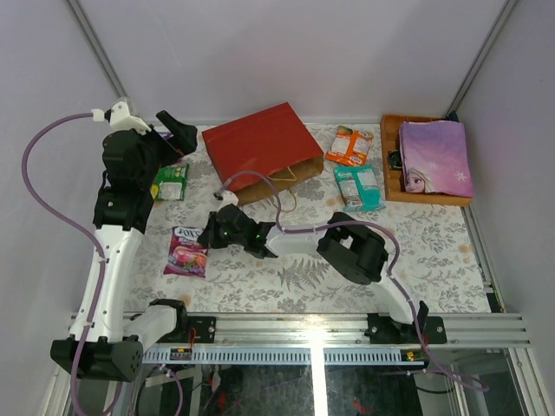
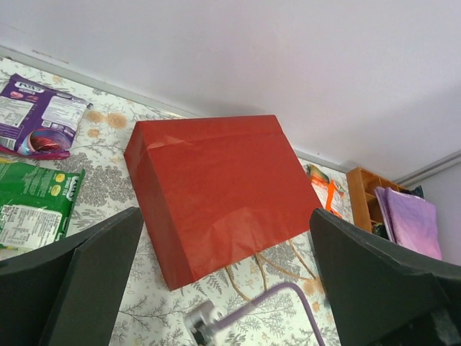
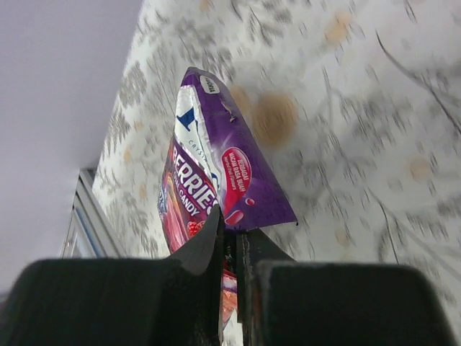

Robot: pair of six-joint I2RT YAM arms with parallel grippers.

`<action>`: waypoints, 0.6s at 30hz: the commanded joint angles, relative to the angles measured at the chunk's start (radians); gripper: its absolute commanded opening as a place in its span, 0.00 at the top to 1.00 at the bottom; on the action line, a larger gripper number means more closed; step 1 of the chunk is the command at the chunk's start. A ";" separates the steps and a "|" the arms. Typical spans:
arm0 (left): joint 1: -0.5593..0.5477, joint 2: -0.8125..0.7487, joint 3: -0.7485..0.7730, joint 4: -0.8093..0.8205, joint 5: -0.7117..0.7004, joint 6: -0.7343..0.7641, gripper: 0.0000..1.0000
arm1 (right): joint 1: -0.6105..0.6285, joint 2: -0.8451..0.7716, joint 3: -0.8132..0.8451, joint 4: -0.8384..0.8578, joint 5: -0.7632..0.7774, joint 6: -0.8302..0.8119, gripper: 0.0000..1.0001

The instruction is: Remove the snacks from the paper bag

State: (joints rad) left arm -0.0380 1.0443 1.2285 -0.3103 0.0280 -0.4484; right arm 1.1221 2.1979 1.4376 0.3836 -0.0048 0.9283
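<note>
The red paper bag [image 1: 260, 143] lies on its side at the back middle, its mouth and tan cord handles [image 1: 279, 180] facing the near side. My right gripper [image 1: 206, 236] is shut on the edge of a purple berry-candy packet [image 1: 187, 251], low over the table at the left; in the right wrist view the jaws [image 3: 230, 231] pinch that packet [image 3: 216, 173]. My left gripper [image 1: 178, 130] is open and empty, raised left of the bag; in its wrist view the bag [image 2: 216, 180] lies between its wide-spread fingers [image 2: 79, 274].
A green packet [image 1: 171, 182] and another purple packet [image 2: 39, 119] lie at the left. An orange packet [image 1: 349, 145] and a teal packet [image 1: 358, 186] lie right of the bag. An orange wooden tray [image 1: 392, 173] holds a purple princess item [image 1: 435, 156].
</note>
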 commanded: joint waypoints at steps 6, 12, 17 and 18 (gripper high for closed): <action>0.006 -0.004 0.046 -0.049 0.084 -0.008 0.00 | -0.010 0.273 0.451 0.036 0.046 -0.094 1.00; 0.005 -0.009 0.036 -0.034 0.087 -0.007 0.00 | -0.011 0.432 0.649 0.040 0.056 -0.060 1.00; 0.006 0.001 0.033 -0.022 0.096 -0.009 0.00 | -0.011 0.568 0.847 0.005 0.068 -0.075 1.00; 0.006 0.001 0.031 -0.021 0.097 -0.009 0.00 | -0.011 0.597 0.896 -0.004 0.075 -0.073 1.00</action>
State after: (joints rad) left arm -0.0380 1.0447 1.2491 -0.3595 0.0990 -0.4541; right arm 1.1164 2.7323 2.1666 0.3695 0.0341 0.8688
